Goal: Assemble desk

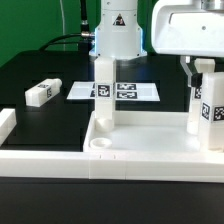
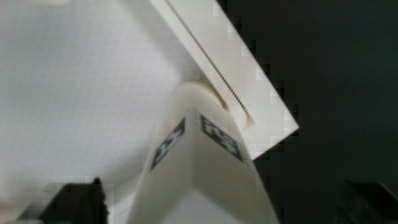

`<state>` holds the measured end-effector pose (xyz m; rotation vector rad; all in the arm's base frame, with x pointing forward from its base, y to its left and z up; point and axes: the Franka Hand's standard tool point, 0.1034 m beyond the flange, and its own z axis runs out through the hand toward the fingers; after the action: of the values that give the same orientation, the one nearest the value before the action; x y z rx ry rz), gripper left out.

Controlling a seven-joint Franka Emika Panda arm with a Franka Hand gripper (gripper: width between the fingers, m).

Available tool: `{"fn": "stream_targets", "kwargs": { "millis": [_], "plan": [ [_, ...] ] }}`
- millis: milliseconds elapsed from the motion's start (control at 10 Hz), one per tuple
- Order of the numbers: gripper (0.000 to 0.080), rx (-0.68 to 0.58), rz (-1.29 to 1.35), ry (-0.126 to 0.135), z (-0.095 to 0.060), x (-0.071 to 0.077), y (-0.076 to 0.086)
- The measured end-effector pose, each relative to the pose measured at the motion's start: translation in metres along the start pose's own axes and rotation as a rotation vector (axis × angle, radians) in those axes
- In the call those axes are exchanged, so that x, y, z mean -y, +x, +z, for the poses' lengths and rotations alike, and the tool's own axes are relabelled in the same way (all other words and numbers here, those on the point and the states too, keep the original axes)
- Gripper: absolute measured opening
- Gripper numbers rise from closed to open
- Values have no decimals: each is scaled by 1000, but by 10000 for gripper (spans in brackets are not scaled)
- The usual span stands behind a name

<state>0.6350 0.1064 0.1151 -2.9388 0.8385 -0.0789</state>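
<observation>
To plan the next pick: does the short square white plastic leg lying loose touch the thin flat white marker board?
Apart. The exterior view shows black table between the loose leg and the marker board.

- I see the large white rectangular tabletop tray as smooth moulded plastic with a soft sheen.
- The short square white legs look to me like the same smooth plastic.
- Their black-and-white tags look like matt print.
- The black table looks matt to me.
- The thin flat white marker board looks matt and paper-like.

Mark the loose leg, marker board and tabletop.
loose leg [image 1: 43,91]: exterior view, middle of its length.
marker board [image 1: 136,91]: exterior view, tagged top face.
tabletop [image 1: 150,160]: exterior view, front rim.
</observation>
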Motion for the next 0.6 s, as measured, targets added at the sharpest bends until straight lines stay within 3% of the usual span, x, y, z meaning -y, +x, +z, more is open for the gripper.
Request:
{"fn": "stream_targets", "kwargs": {
  "millis": [600],
  "plan": [
    [649, -13, -484, -41, 0, -4, 3]
  ]
}}
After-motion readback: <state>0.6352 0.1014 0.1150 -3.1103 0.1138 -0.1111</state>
